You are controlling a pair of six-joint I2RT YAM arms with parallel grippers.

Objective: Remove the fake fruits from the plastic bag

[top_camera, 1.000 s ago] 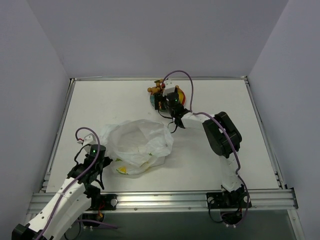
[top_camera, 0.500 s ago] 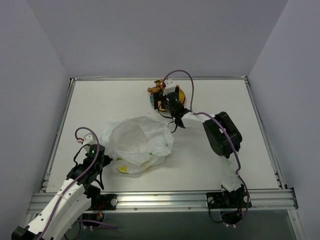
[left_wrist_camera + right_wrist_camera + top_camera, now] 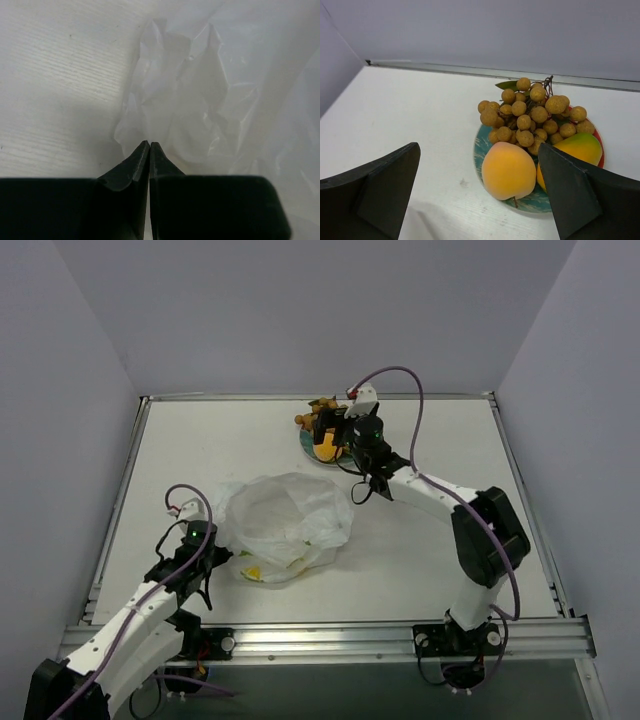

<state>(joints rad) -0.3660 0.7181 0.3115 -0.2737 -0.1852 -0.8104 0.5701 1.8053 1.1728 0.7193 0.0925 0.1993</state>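
The fake fruits [image 3: 530, 120] lie on the far plate [image 3: 482, 142], so the open right pincer [image 3: 477, 165] and closed left pincer [image 3: 149, 145] should probably retreat.

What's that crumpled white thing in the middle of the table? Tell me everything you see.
A thin plastic bag, translucent white and crinkled, with small yellow and green marks near its front edge. It lies slumped on the table, mouth open upward, nothing showing inside. The left gripper, shut, meets its left edge; whether it pinches a fold is unclear.
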